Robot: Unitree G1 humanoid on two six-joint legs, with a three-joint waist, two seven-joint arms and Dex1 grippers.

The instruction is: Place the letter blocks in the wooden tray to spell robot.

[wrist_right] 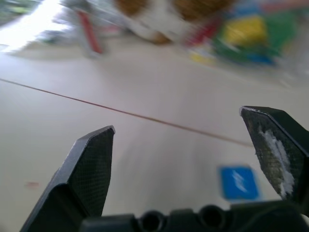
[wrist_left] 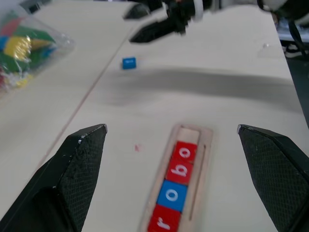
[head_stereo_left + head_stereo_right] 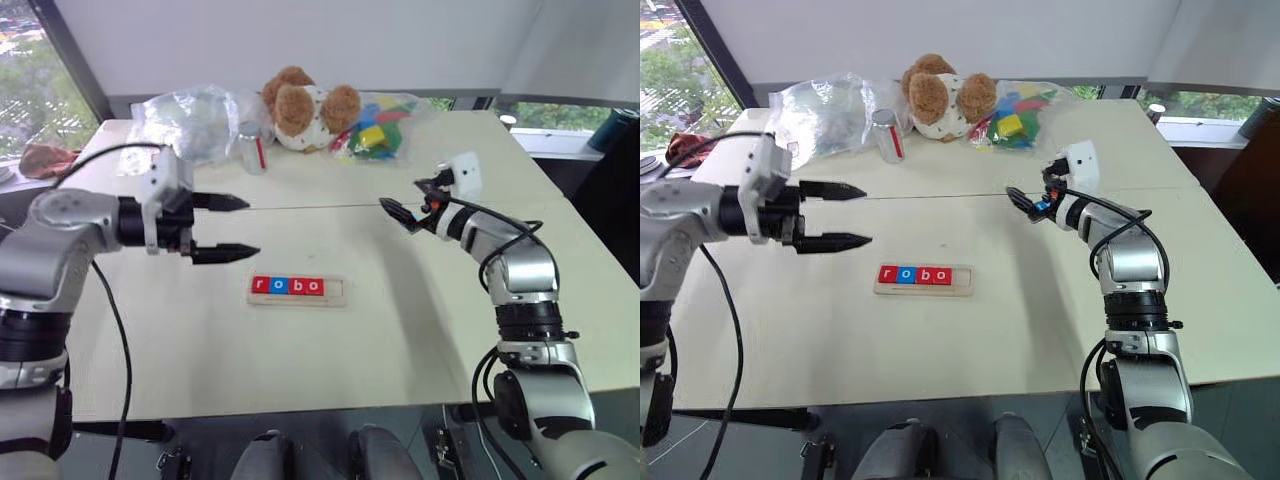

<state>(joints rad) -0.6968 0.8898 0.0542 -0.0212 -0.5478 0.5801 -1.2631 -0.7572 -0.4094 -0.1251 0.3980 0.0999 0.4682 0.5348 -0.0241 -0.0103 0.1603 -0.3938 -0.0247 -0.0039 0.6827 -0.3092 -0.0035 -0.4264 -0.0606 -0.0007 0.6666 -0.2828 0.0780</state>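
Left wrist view shows the wooden tray [image 2: 179, 181] lying on the pale surface [image 3: 200, 330], with four letter blocks [image 2: 177, 186] in it that read r, o, b, o. One slot at the end of the tray is bare. A fifth blue block [image 2: 128, 63] lies alone on the surface, well apart from the tray and near the right pincer [image 3: 405, 206]. Both the left pincer [image 3: 232, 228] and the right pincer are spread wide and hold nothing. A teddy bear [image 3: 303, 108] and a clear bag of coloured blocks [image 3: 380, 127] sit at the far side.
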